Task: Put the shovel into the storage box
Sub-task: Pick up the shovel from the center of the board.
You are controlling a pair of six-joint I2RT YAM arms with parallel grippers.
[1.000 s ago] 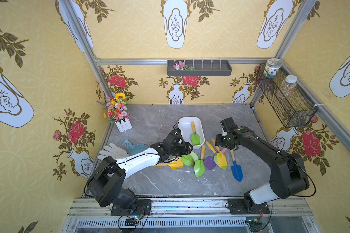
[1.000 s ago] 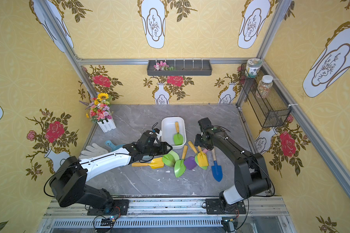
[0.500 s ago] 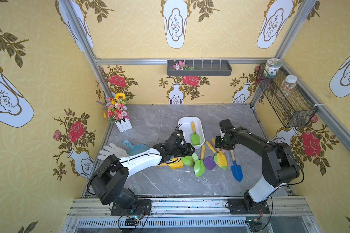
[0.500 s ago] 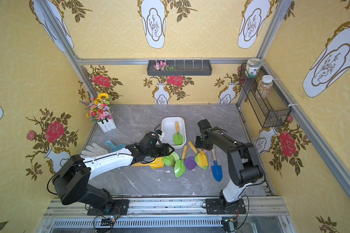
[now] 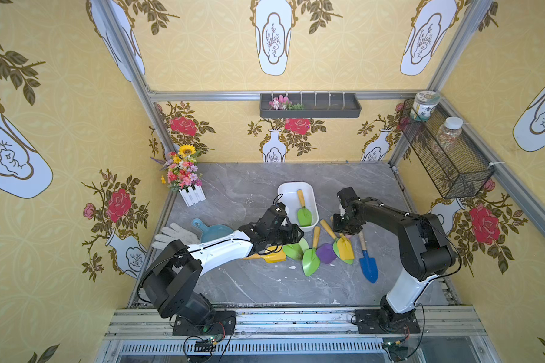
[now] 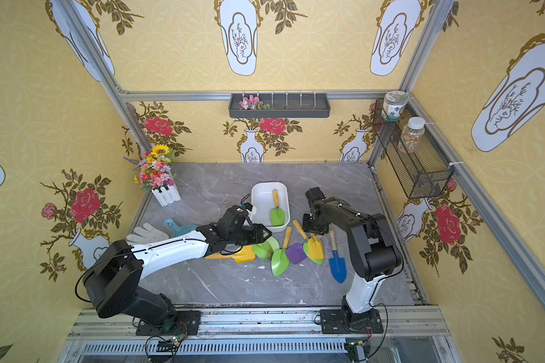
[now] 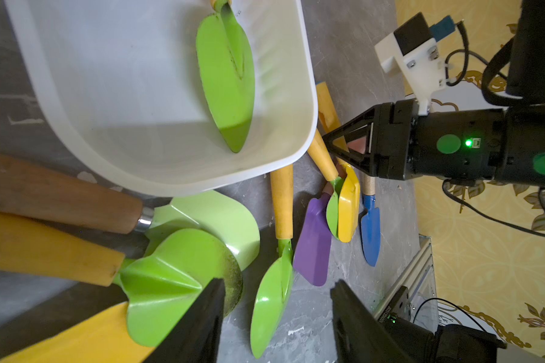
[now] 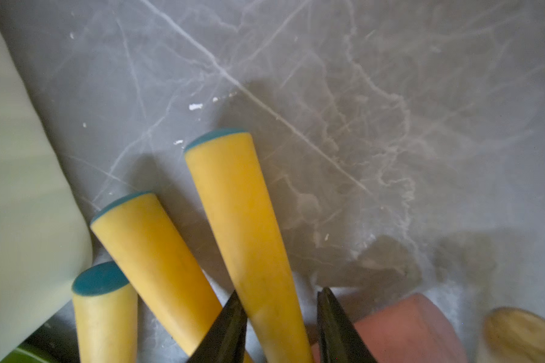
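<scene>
One glove (image 5: 175, 234): pale, flat on the grey table (image 5: 258, 283), far left.
Dustpan (image 5: 213, 231): one, blue, just beside the glove.
Flowers (image 5: 183, 171): one bunch in a white picket pot, back left corner.
Left claw (image 7: 277, 314): jaws stood wide apart, holding nothing, hanging over the green blades by the box's near end.
Shovels: nine counted, eight loose on the table and one boxed. Loose, left to right: yellow scoop (image 5: 272, 256), pale green scoop (image 7: 208, 213), bright green scoop (image 7: 170, 283), green trowel (image 5: 310, 262), purple spade (image 5: 326, 253), a green blade (image 7: 332, 207) tucked under a yellow spade (image 5: 345, 248), blue trowel (image 5: 368, 267).
Storage box (image 5: 283, 191): one, white, behind the heap; one green shovel (image 5: 304, 215) lay inside it.
Tray (image 5: 328, 111): one, dark grey, on the back wall, pink blooms at its left end.
Right claw (image 8: 280, 290): low over the handle ends right of the box, fingers narrowly apart on either side of one yellow-handled shovel (image 8: 249, 220); whether they pinched it, I could not tell.
Shovel to claw: it lay on the table outside the box, its handle running between the fingertips; two more yellow handles lay between it and the box wall.
Basket (image 5: 453, 163): one, black mesh, right wall, two jars in it.
Writing: a printed label on the nearer-the-corner jar (image 5: 423, 107), too small to read.
</scene>
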